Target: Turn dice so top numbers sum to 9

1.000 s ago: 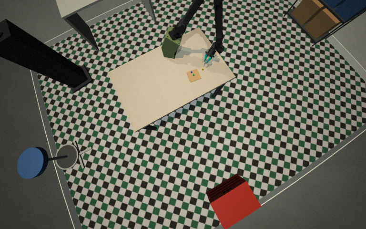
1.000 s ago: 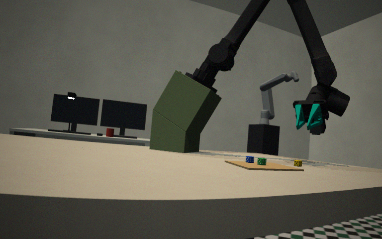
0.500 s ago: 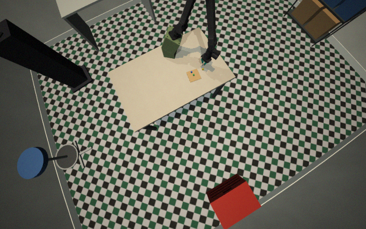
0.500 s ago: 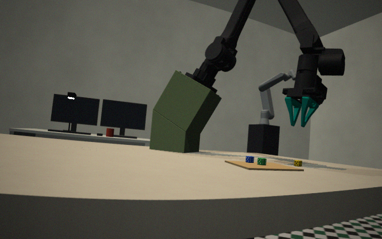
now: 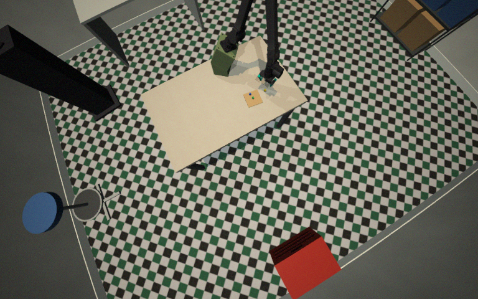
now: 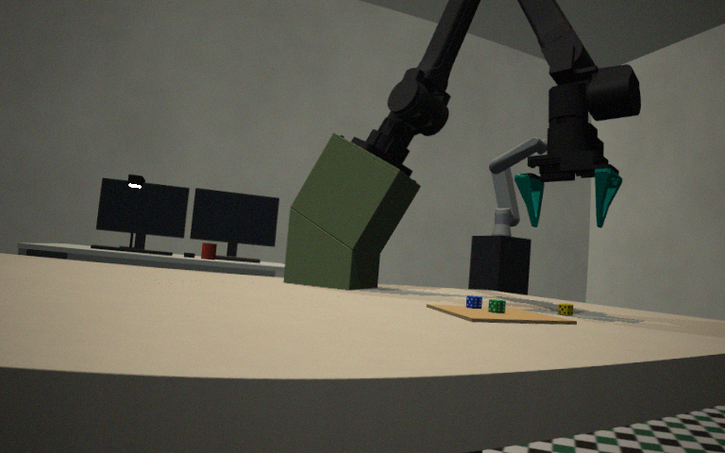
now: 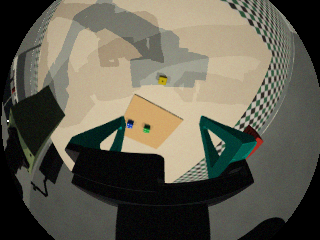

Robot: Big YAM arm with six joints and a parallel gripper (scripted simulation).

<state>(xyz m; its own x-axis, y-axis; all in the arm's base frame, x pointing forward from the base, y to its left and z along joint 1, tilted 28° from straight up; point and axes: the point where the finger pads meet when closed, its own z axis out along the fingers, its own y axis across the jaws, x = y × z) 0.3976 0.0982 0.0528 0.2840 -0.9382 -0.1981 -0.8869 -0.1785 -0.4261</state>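
Note:
An orange mat (image 5: 253,99) lies flat on the tan table; it also shows in the side view (image 6: 501,313) and the wrist view (image 7: 154,126). A blue die (image 6: 473,301) and a green die (image 6: 497,305) sit on the mat, close together. A yellow die (image 6: 564,309) sits on the bare table just beyond the mat's far edge; it also shows in the wrist view (image 7: 162,80). My gripper (image 6: 567,205) hangs high above the mat's right end, pointing down, with teal fingers wide open and nothing between them.
The arm's green base block (image 6: 347,213) stands at the table's back edge. The table's right edge is close to the mat. A second small arm on a black pedestal (image 6: 499,261) stands behind the table. Monitors (image 6: 187,213) sit on a far desk.

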